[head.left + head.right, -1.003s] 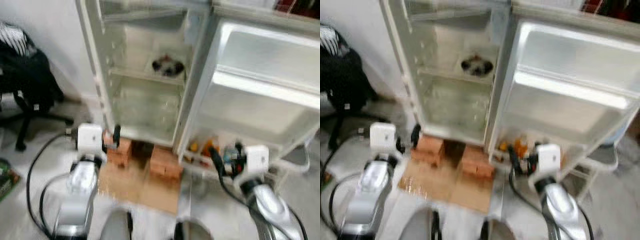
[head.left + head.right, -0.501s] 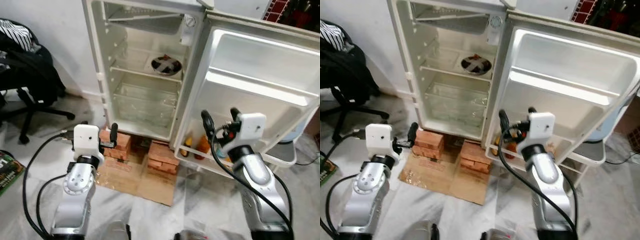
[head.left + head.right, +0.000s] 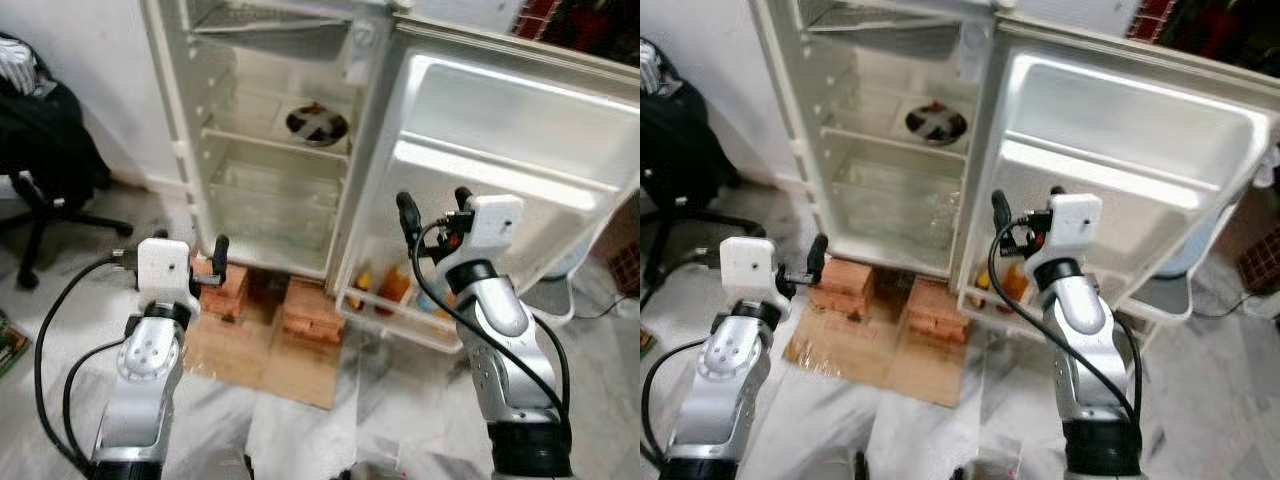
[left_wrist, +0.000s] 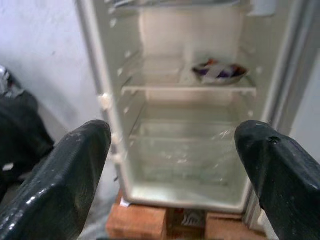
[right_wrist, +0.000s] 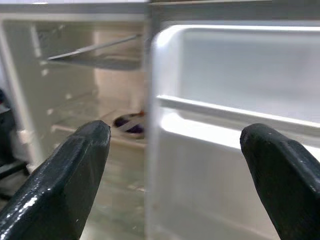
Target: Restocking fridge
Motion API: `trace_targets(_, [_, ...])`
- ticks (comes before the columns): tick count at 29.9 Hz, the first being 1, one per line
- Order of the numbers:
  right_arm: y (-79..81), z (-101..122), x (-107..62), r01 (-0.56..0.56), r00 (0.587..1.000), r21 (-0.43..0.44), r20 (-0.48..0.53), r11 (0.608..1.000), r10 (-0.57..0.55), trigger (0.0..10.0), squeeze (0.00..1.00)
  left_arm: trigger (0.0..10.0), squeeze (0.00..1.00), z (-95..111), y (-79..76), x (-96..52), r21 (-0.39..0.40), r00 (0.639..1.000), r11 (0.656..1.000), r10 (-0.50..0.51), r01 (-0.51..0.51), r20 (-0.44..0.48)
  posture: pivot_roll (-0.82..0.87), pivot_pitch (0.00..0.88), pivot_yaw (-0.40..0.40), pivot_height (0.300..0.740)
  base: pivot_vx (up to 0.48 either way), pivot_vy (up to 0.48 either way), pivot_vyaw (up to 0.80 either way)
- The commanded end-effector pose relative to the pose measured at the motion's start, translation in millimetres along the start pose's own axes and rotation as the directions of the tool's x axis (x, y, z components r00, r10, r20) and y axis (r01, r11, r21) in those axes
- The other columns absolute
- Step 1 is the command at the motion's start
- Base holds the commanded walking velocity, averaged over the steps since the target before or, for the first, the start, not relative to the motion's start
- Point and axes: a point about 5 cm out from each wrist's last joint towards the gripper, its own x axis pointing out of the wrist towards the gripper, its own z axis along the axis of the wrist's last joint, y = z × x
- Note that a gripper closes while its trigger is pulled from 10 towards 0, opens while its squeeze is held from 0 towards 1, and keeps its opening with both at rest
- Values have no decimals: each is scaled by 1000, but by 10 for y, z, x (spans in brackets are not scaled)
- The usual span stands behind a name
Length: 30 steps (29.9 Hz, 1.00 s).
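step: we stand at the open fridge [image 3: 270, 150], nothing in hand | left gripper [image 3: 205, 268] released, low by the bricks [image 3: 310, 310] | right gripper [image 3: 432, 212] released, at door shelf [image 3: 400, 310] with bottles [image 3: 395, 288] | bowl [image 3: 317, 122] on shelf | next: likely fetch stock

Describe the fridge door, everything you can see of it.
The fridge door is white, plastic-looking inside, and swung wide open to the right of the fridge. Its moulded inner liner has a recessed upper bay with a white rail across it, holding nothing visible. The bottom shelf carries a few orange and yellow bottles; their labels are too small to read. The right gripper is raised in front of the door's lower half, fingers open, holding nothing; whether it touches the door cannot be told.
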Motion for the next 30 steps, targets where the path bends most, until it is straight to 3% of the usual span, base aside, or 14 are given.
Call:
trace_targets(1, [-12,-42,-15,-2,1000,-4,-18,1000,1,10000,0,10000,0,18,-32,10,-5,1000,1000,-10,10,8,16,44,-70,740,307,-368,0])
trace_targets(12, [-15,-84,37,19,999,-6,-37,1000,-19,10000,0,10000,0,34,-30,34,-9,1000,1000,-6,6,17,16,51,-65,740,287,-381,0])
trace_targets(17, [49,-196,-18,-30,995,-81,-100,996,22,10000,0,10000,0,35,-26,38,-5,1000,1000,22,-22,22,17,52,-68,740,0,0,0])
trace_targets(21, [14,-310,-241,-112,983,-105,-161,988,94,10000,0,10000,0,31,-25,24,-4,999,1000,25,-25,20,17,55,-70,740,0,0,0])
trace_targets(26, [-127,-418,-474,-105,970,-92,-229,990,82,10000,0,10000,0,14,-11,3,3,1000,1000,20,-20,14,8,60,-71,740,0,0,0])
trace_targets(30, [-245,-525,-625,-135,948,-153,-309,979,83,10000,0,10000,0,-3,-23,-21,2,1000,1000,-12,12,9,-1,64,-65,740,0,0,0])
